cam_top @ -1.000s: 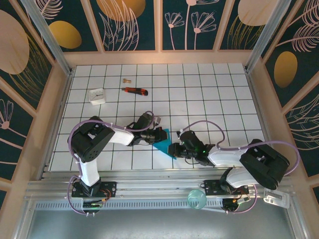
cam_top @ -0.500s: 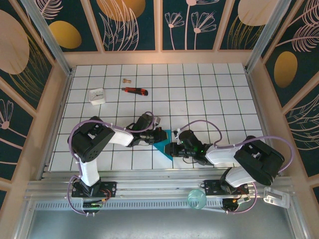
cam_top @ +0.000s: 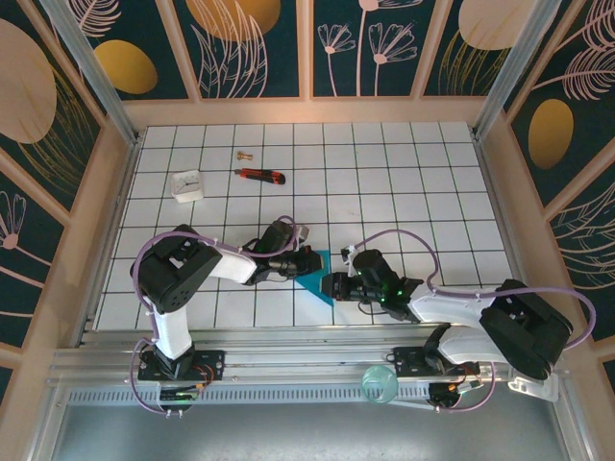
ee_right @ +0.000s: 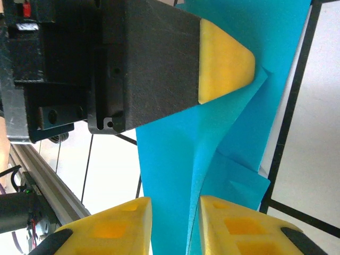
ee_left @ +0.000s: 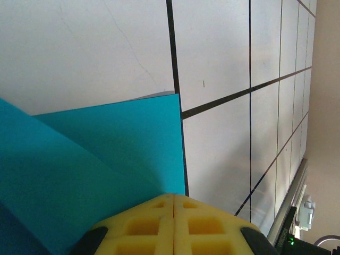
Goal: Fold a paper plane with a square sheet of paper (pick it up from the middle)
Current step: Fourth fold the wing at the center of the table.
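The square sheet of paper point(cam_top: 315, 280) is largely covered (cropped at both wrists); brass bit point(cam_top: 241, 154) unidentifiable.

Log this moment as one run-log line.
stage: folding under way | left fingers: shut on the square sheet of paper | right fingers: open, astride a raised fold | sheet: creased, not yet a plane

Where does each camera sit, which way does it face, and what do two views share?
Top external: fixed above and behind the arms, looking down on the tiled table; both arms show, left gripper and right gripper meeting at the square sheet of paper.
Left wrist: on the left arm, looking past its shut yellow fingers across the paper and tiles.
Right wrist: on the right arm, looking between its parted fingers at the paper and the left gripper's tip.
Shared: both wrist views show the teal paper.
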